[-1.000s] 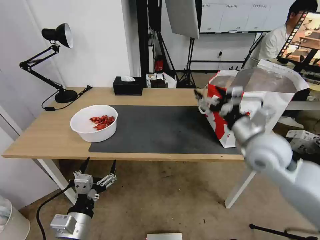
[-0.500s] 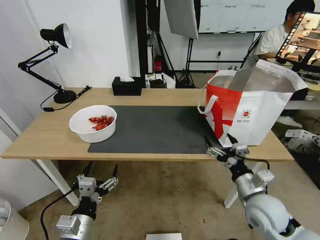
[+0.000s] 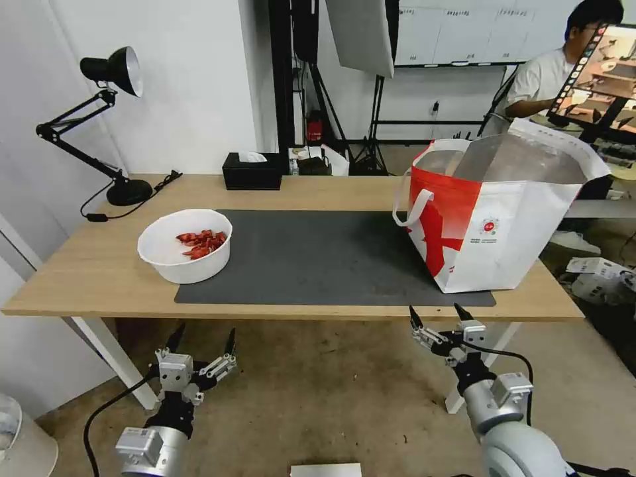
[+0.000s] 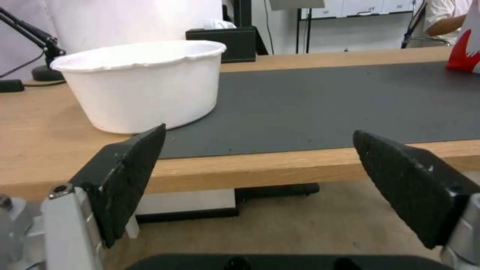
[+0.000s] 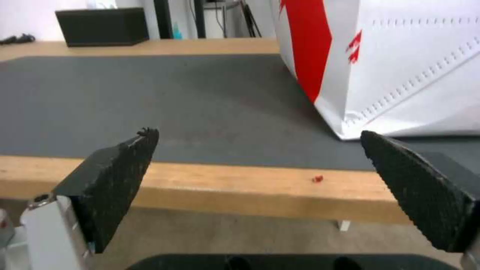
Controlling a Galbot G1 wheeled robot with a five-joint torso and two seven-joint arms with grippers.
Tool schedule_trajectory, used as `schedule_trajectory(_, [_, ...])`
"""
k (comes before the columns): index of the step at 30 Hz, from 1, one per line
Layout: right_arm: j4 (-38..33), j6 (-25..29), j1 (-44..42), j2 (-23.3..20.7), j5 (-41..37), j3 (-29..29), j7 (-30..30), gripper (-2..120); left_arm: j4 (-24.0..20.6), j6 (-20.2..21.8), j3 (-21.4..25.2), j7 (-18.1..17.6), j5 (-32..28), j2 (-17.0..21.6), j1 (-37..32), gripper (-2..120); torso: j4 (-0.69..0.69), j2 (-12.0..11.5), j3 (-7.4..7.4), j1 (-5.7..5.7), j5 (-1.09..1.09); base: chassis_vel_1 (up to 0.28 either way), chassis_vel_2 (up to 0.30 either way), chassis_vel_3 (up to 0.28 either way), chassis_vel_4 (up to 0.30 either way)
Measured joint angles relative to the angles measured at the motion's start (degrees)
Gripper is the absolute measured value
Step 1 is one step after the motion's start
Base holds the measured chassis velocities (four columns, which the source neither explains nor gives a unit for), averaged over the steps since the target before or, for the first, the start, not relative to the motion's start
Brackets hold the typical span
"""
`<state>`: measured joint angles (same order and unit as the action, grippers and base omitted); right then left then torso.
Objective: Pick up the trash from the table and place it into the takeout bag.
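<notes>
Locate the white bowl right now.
In the head view the bowl sits on the table's left part, overlapping the mat's left edge, near the lamp.

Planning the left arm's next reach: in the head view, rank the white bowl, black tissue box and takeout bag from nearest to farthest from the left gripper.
From the open left gripper, below the table's front edge:
1. White bowl, just above it on the table's left.
2. Black tissue box, at the back edge.
3. Takeout bag, far right end.
</notes>
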<state>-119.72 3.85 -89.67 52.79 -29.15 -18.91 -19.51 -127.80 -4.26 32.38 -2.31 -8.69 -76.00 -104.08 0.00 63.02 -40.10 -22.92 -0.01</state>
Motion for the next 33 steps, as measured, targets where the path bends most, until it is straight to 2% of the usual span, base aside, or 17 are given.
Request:
schedule_trajectory(26, [-0.40,-0.94,0.07,-0.02,0.42,0.58,-0.70,100,0.23,0.20,0.77,-0.19,-1.31,0.51,0.70,100,0.01,0.00,0.00,0.00,0.00,0.000,0.000,0.000,0.000])
schedule_trajectory(29, [-0.41,-0.94,0.09,-0.04,0.39,0.58,-0.70,100,-2.54,3.97,4.60,-2.20,-7.86,4.14,3.87,100,0.01,0.00,0.00,0.00,-0.01,0.000,0.000,0.000,0.000])
schedule_trajectory(30, [-0.41,-0.94,0.09,-0.04,0.39,0.58,-0.70,100,-2.54,3.97,4.60,-2.20,-7.86,4.14,3.87,100,0.01,0.00,0.00,0.00,-0.01,0.000,0.000,0.000,0.000])
schedule_trajectory(32, [-0.43,-0.95,0.10,-0.04,0.37,0.59,-0.69,100,-4.19,9.66,8.28,-5.00,-15.19,8.80,7.36,100,0.00,0.00,0.00,0.00,0.00,0.000,0.000,0.000,0.000])
schedule_trajectory(33, [-0.43,-0.95,0.10,-0.04,0.37,0.59,-0.69,100,-4.19,9.66,8.28,-5.00,-15.19,8.80,7.36,100,0.00,0.00,0.00,0.00,0.00,0.000,0.000,0.000,0.000])
